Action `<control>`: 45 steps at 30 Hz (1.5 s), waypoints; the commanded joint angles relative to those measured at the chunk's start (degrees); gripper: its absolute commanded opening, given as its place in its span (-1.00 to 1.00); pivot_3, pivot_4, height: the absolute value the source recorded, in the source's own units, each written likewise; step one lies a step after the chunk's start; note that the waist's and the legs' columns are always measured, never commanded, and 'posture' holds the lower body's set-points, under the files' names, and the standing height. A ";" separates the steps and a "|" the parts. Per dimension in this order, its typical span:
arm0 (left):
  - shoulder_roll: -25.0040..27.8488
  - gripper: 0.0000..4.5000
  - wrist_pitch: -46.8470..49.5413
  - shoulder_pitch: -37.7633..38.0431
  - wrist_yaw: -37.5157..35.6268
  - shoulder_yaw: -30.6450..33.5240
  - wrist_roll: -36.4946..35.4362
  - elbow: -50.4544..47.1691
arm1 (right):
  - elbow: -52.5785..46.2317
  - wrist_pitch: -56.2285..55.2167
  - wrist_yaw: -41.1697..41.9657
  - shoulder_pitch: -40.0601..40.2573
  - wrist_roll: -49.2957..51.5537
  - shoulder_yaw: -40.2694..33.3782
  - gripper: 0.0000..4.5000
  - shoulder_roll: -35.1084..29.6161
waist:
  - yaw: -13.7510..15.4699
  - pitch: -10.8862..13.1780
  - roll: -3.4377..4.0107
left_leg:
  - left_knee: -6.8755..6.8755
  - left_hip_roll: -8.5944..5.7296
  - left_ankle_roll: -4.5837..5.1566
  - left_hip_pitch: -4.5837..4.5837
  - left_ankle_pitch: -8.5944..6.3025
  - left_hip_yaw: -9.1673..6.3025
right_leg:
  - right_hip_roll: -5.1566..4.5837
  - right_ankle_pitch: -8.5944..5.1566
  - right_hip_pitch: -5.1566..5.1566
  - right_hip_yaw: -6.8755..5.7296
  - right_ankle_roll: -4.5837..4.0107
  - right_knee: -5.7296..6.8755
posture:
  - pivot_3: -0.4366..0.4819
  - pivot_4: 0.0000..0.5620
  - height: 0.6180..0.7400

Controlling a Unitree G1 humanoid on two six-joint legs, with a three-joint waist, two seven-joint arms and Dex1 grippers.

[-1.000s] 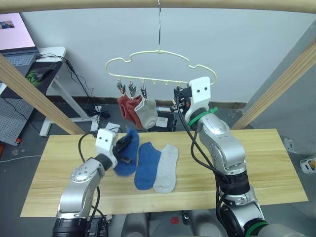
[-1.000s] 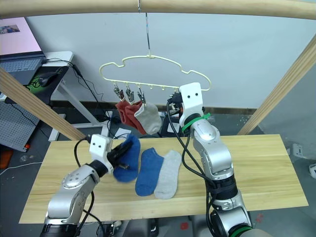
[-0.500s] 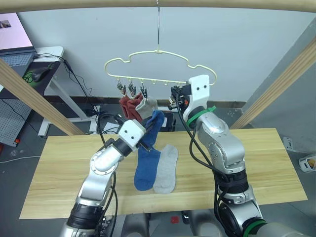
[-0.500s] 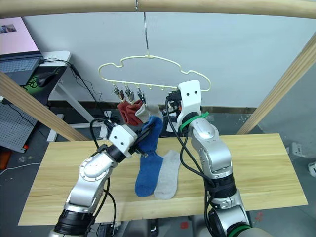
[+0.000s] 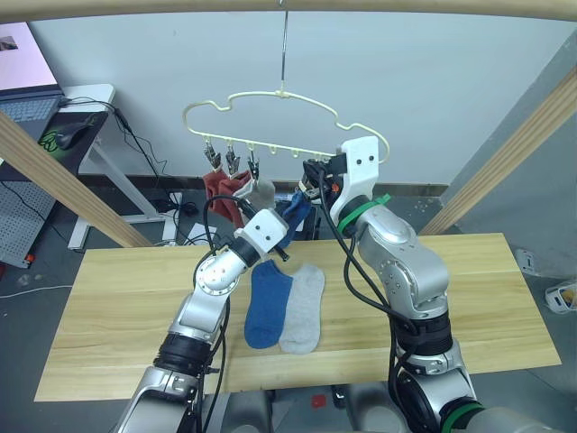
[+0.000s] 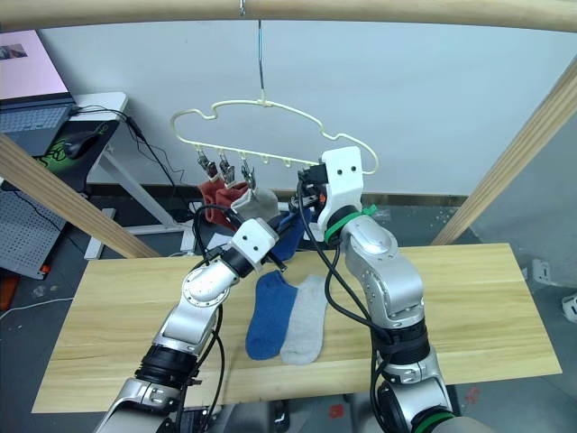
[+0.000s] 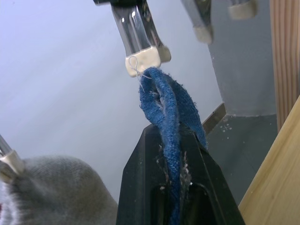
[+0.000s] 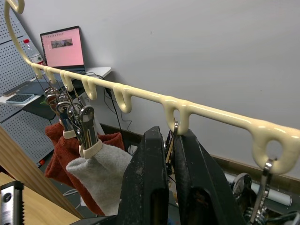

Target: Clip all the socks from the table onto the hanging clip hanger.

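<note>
The hanger [image 5: 284, 122] hung by its hook from the wooden pole [image 5: 288, 5] across the top of the frame, its clip bar running from upper left toward centre. Three clips at the left end of the bar each held a sock: two red socks [image 5: 219, 191] and a grey sock [image 5: 260, 192], bunched together just left of centre. The left gripper [image 5: 287, 236] was raised near the middle of the frame, its jaws pinching a blue sock [image 7: 169, 115]; in the left wrist view the sock's folded edge stood up between the black fingers [image 7: 140, 183], touching the tip of a metal clip [image 7: 138, 37] directly above it. The right gripper [image 5: 315, 180] was up at the bar just right of the blue sock; in the right wrist view its jaws were pressed together on the clip [image 8: 172, 140] hanging from a loop of the bar. On the surface [image 5: 117, 298], in the lower centre, a second blue sock [image 5: 266, 305] and a second grey sock [image 5: 304, 307] lay flat side by side, touching along their long edges, toes pointing toward the near edge. A laptop [image 5: 22, 77] sat on a white desk in the upper left corner.
</note>
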 commanded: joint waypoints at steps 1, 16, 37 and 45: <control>-0.70 -1.00 -1.88 -1.31 -0.16 -0.65 -0.06 0.42 | -4.25 -1.02 0.70 -1.00 1.62 0.83 -1.00 0.70 | 0.01 0.00 0.00 | 0.00 0.00 0.00 0.00 0.00 0.00 | 0.00 0.00 0.00 -0.01 0.00 0.00 | -0.39 -0.02 0.97; -1.02 -1.00 -2.11 -3.99 -0.65 -0.91 0.03 1.26 | -4.37 -1.24 1.03 -0.56 1.23 2.13 -1.00 0.01 | 0.00 0.00 0.00 | 0.03 -0.01 0.00 0.00 0.00 -0.01 | 0.00 0.00 0.00 -0.02 0.00 0.03 | -0.39 -0.03 0.97; -0.69 -1.00 -4.42 -4.51 2.07 0.89 -0.03 0.25 | -2.97 -6.96 2.55 -0.30 -2.90 5.87 -1.00 -4.65 | 0.02 0.00 0.00 | 0.05 -0.01 0.00 0.00 0.00 -0.01 | 0.00 0.01 0.00 -0.03 0.00 0.06 | -0.37 -0.04 0.97; -0.76 -1.00 -5.02 -4.90 3.22 0.99 0.18 0.20 | -2.71 -7.31 2.03 -0.10 -3.26 5.51 -1.00 -4.50 | 0.02 0.00 0.00 | 0.07 -0.01 0.00 0.00 0.01 -0.01 | -0.01 0.01 0.00 -0.03 -0.01 0.08 | -0.37 -0.05 0.97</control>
